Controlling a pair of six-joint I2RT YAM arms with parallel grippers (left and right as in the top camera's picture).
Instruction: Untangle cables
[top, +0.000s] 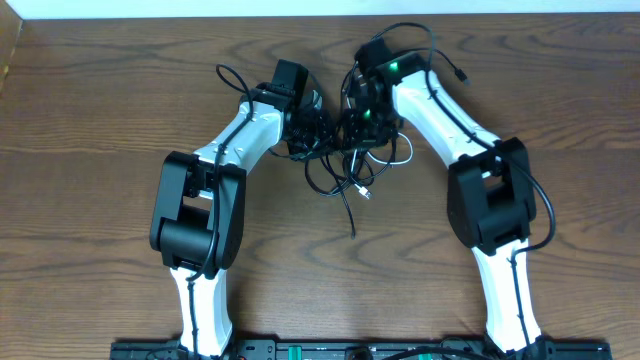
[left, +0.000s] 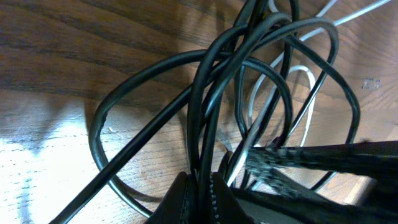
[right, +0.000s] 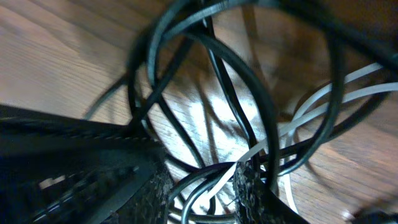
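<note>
The cables (top: 340, 165) lie as a knot of thin black and white cords on the wooden table, between both arms. My left gripper (top: 305, 130) is at the knot's left side. In the left wrist view it (left: 202, 182) is shut on black cable strands that rise between its fingers, with black loops (left: 99, 124) and a white cord (left: 305, 71) beyond. My right gripper (top: 365, 122) is at the knot's right side. In the right wrist view its jaws (right: 202, 190) stand apart, with black cords (right: 249, 74) and a white cord (right: 323, 93) running loosely between them.
A loose black tail (top: 352, 225) and a small plug tip (top: 365, 195) trail from the knot toward the table's front. The arms' own thicker black wires (top: 450, 65) loop near the back edge. A dark textured body (left: 311, 155), apparently the other gripper, crosses close by.
</note>
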